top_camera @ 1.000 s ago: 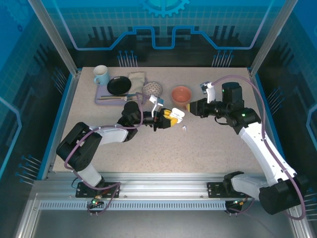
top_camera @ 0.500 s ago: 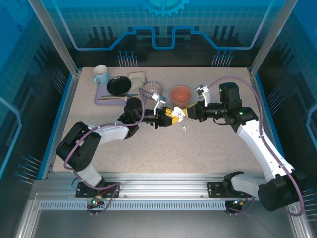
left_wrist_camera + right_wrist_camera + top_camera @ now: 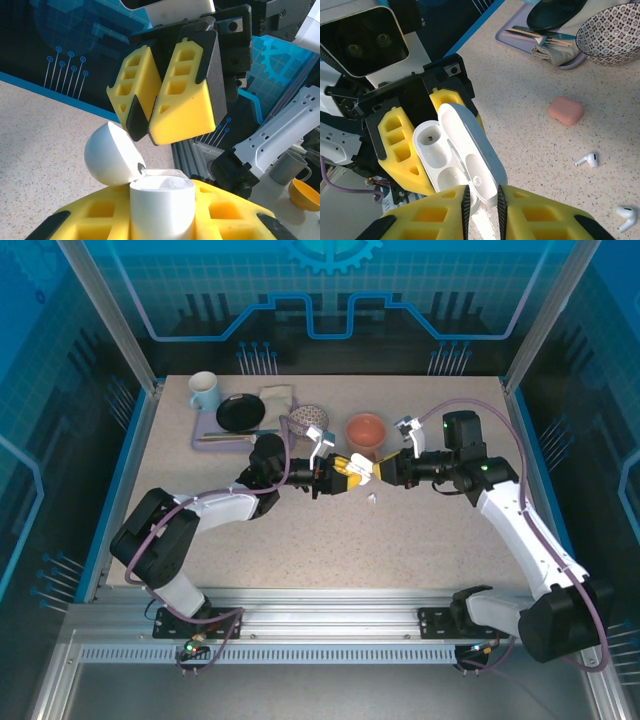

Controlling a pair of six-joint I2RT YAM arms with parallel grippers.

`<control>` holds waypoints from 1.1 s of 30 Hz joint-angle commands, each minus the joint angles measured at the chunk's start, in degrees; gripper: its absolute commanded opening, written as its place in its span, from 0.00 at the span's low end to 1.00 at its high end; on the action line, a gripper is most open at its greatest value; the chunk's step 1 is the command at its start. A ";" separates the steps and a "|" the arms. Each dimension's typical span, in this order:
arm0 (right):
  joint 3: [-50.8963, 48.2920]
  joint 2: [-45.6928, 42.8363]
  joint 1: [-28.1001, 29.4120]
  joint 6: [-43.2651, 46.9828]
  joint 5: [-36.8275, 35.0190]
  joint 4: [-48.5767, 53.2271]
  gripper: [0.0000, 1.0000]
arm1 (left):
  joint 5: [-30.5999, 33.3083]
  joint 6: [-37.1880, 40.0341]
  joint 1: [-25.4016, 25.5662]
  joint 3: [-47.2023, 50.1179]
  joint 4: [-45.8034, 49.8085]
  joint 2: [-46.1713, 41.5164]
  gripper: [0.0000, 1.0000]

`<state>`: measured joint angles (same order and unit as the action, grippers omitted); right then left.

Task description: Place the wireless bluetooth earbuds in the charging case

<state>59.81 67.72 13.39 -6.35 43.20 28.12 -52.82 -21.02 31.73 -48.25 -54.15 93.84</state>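
Holding the white case (image 3: 451, 150) tight with the left gripper (image 3: 335, 472), lid wide open. Hanging just over it with the right gripper (image 3: 481, 200), fingers slightly open, nothing seen between them. Two white earbuds (image 3: 587, 159) lying on the table (image 3: 510, 90), at 4 o'clock from the case. Pink case (image 3: 565, 110) at 9 o'clock.

Pale blue mug (image 3: 203, 391) at back left of speckled table (image 3: 420, 530), just beside lavender tray (image 3: 205, 436) holding black plate (image 3: 240, 412), beige napkin (image 3: 277, 397) and chopsticks (image 3: 535, 34). Patterned bowl (image 3: 308, 420) next to tray, terracotta bowl (image 3: 366, 429) right of it.
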 commanded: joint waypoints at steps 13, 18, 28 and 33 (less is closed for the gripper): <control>0.77 2.67 0.42 0.02 2.37 -2.19 0.28 | -1.87 0.84 0.37 -2.94 0.62 -0.76 0.00; 0.76 2.29 0.15 -0.07 1.54 -2.19 0.28 | -2.02 0.75 0.39 -2.88 0.54 -0.72 0.00; 2.55 4.29 0.55 -0.31 3.85 -2.33 0.20 | -3.00 0.71 0.63 -3.61 1.76 -0.50 0.00; 3.41 4.96 1.03 0.07 4.03 -2.16 0.08 | -3.06 0.76 0.81 -4.22 2.57 -0.32 0.00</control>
<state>60.99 72.01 13.47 -6.44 45.21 26.35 -53.89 -20.99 31.81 -50.04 -51.48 93.84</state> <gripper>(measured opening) 0.087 0.248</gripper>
